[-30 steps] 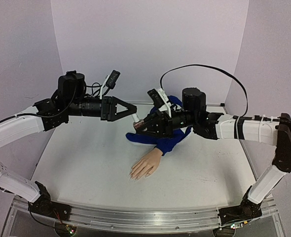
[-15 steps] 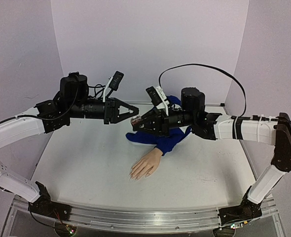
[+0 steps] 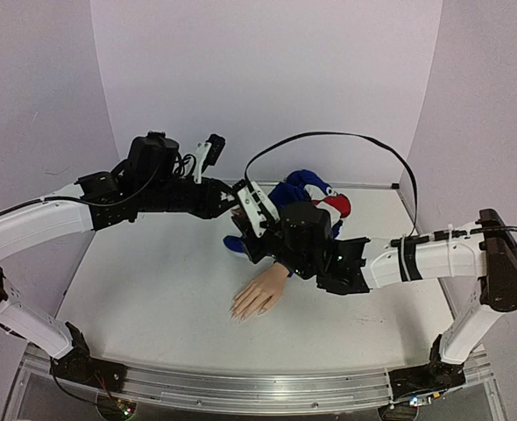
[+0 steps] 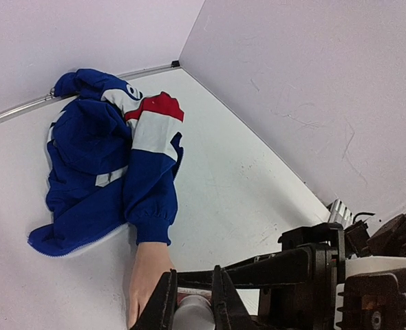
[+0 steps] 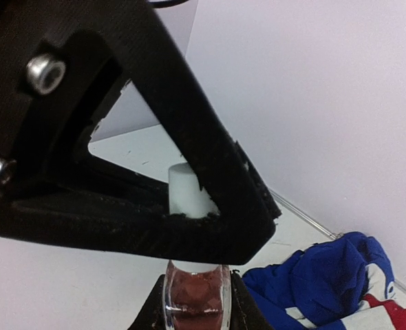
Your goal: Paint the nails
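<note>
Pinching the white cap (image 5: 187, 192) of the polish bottle (image 5: 193, 297) with the left jaws, closed narrow on it, black fingers (image 4: 163, 306) pressing either flank of the cap in the left wrist view. Gripping the glass body of the same bottle from below with the right jaws, shut on it, with pinkish-brown polish showing through the glass. Holding bottle and cap together in mid-air above the table (image 3: 145, 298), at the meeting point of the left arm (image 3: 39, 224) and the right arm (image 3: 425, 259) near the middle, over the wrist end of the mannequin hand (image 3: 260, 294). Not touching that hand with either pair of jaws. Leaving the mannequin hand lying flat on the table near the centre, beige fingers pointing toward the near left edge. Finding the nails (image 3: 239, 311) at those fingertips, well apart from the bottle and too small in the top view for telling any colour on them. Seeing a blue sleeve (image 4: 148, 199) covering the wrist and bunching toward the back right corner into a crumpled blue garment (image 3: 302, 195) with red and white patches.
</note>
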Controlling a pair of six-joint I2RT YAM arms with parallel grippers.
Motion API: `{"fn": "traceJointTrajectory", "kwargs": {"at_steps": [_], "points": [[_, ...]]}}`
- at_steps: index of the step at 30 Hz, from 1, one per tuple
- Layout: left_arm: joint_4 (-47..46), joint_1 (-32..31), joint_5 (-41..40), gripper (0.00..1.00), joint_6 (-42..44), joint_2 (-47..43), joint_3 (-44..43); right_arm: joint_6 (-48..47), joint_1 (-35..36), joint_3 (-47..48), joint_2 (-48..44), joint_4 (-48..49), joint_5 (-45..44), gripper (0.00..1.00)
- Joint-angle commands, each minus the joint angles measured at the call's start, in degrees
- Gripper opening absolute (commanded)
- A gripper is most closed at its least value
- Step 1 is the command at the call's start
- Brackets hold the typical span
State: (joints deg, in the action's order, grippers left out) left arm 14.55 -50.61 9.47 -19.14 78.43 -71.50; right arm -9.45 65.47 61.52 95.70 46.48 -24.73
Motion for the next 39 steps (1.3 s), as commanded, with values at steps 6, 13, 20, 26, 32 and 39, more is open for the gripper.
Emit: {"fn": "traceJointTrajectory", "kwargs": {"at_steps": [6,13,20,26,32,39], "points": [[2.24,-0.91,3.09,0.10,-1.62,0.71,-3.90,4.46,-7.12,-2.05,-4.90,2.84,19.51,0.00],[-2.64,2.23,11.10,0.60,-3.07,-2.46,-0.67,17.75,-18.90,-2.64,-6.95,2.46,61.33,0.00],[-9.20,4.03,25.53,0.87,-3.73,-3.54,1.87,29.37,-22.41,3.64,-3.34,4.55,90.21,0.00],[-13.12,3.97,28.93,0.85,-4.86,-3.70,3.27,32.96,-22.41,2.73,-3.69,9.00,91.24,0.00],[-13.37,2.68,28.72,0.70,-4.13,-2.71,3.04,33.62,-22.41,2.57,-3.29,9.96,90.55,0.00],[-13.38,2.01,27.17,0.67,-3.60,-2.42,1.56,33.61,-22.35,2.73,-2.00,10.12,90.60,0.00]]}}
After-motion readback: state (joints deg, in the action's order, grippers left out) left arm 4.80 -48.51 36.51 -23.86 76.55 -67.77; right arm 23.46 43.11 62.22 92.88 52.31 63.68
